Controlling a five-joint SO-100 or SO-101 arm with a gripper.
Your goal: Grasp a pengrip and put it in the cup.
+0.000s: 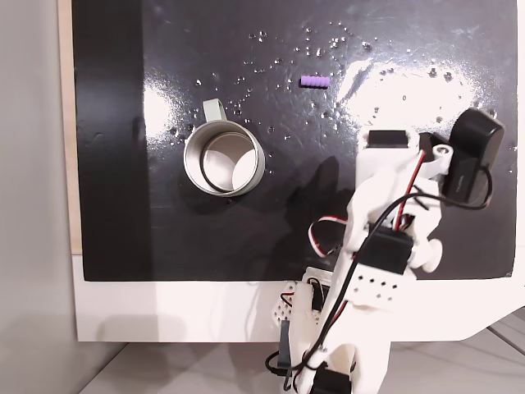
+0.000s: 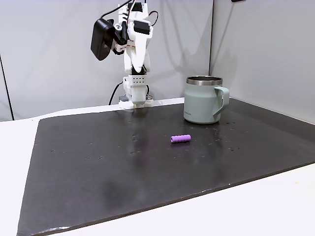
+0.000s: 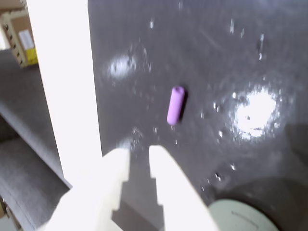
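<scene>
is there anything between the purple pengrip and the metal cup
Nothing stands between the small purple ribbed pengrip and the silvery metal cup; both fixed views show only bare black mat with small white specks.

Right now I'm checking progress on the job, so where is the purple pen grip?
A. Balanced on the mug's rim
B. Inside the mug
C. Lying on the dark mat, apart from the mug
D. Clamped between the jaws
C: the pen grip lies flat on the dark mat, clear of the mug, and the wrist view shows it beyond the gripper, whose jaws hold nothing.
</scene>
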